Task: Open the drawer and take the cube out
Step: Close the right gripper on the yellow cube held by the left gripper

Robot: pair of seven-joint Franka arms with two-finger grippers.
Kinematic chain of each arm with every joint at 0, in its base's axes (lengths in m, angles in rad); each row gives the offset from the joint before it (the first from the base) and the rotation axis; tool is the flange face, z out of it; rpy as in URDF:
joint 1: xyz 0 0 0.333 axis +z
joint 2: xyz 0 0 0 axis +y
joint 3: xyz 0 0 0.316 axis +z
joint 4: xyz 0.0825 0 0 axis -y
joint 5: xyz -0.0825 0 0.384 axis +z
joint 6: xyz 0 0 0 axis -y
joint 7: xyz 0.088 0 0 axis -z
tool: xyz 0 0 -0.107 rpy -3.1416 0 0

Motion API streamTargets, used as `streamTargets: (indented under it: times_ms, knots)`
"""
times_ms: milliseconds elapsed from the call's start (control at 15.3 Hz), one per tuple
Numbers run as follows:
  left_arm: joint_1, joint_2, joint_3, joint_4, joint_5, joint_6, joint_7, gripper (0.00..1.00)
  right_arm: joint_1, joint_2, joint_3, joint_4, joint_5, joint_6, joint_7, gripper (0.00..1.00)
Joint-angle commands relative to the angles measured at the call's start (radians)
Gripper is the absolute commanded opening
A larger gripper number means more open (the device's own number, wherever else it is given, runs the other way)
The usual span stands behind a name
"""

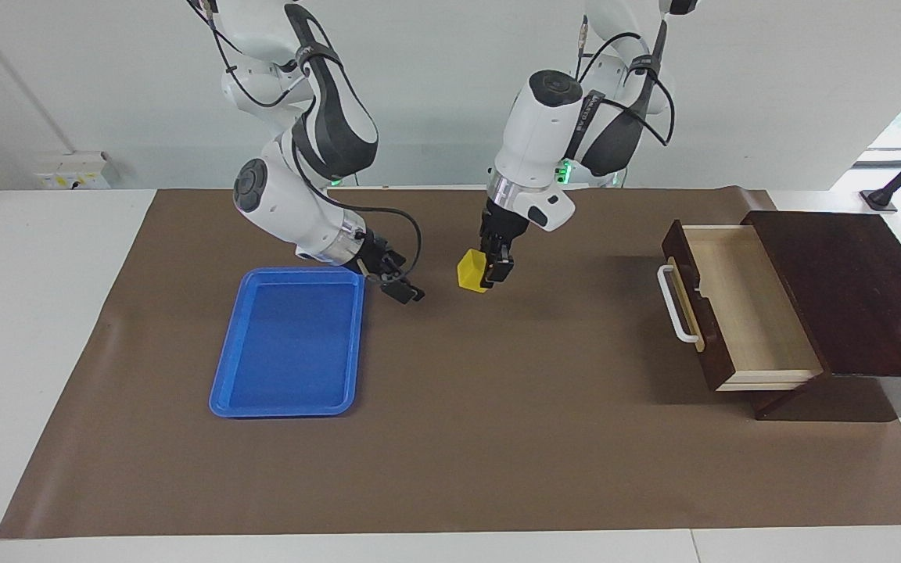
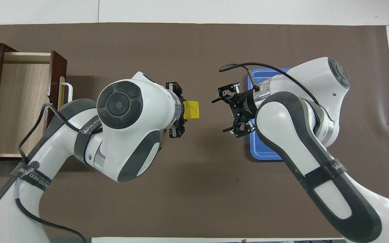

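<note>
The left gripper point(image 1: 489, 270) is closed on the cube point(image 1: 469, 270), which sticks out from between its fingertips and hangs over the bare mat point(image 1: 497, 438), around the middle of the table. In the overhead view the cube point(image 2: 191, 110) points to about 3 o'clock from this gripper point(image 2: 181, 111), straight at the right gripper point(image 2: 226, 113). The right gripper point(image 1: 396, 281) is wide open and holds nothing; it hovers over the mat, just beside the tray point(image 1: 288, 342), near the tray's corner that is closest to the robots. The two grippers face each other with a clear gap between them, and the cube does not touch the right one.

Going outward, the drawer point(image 1: 740, 313) stands pulled out of its box point(image 1: 849, 297), at about 3 o'clock from the cube in the facing view and well apart from it. Its pale inside is empty.

So the main work seems done: the drawer is open and the cube is out. What is left, I think, is to pass the cube to the right gripper or to set it down, perhaps in the tray. The drawer is not yet closed, if that is wanted.
</note>
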Motion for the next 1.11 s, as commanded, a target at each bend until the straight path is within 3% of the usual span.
streamTargets:
  times_ms: [0,131,523,1046]
  knots:
    - [-0.048,-0.009,0.019,-0.043,-0.017,0.079,-0.057,0.0,0.011,0.037,-0.004,0.01,0.074,0.015,0.024,1.0]
    - [-0.059,-0.011,0.019,-0.057,-0.017,0.086,-0.069,0.0,0.003,0.045,-0.005,0.023,0.138,-0.03,0.026,1.0]
    - [-0.064,-0.027,0.019,-0.111,-0.017,0.106,-0.072,0.0,0.012,0.059,-0.005,0.067,0.14,-0.027,0.052,1.0]
    - [-0.065,-0.031,0.019,-0.112,-0.017,0.107,-0.072,0.0,0.041,0.045,-0.005,0.024,0.143,-0.019,0.058,1.0]
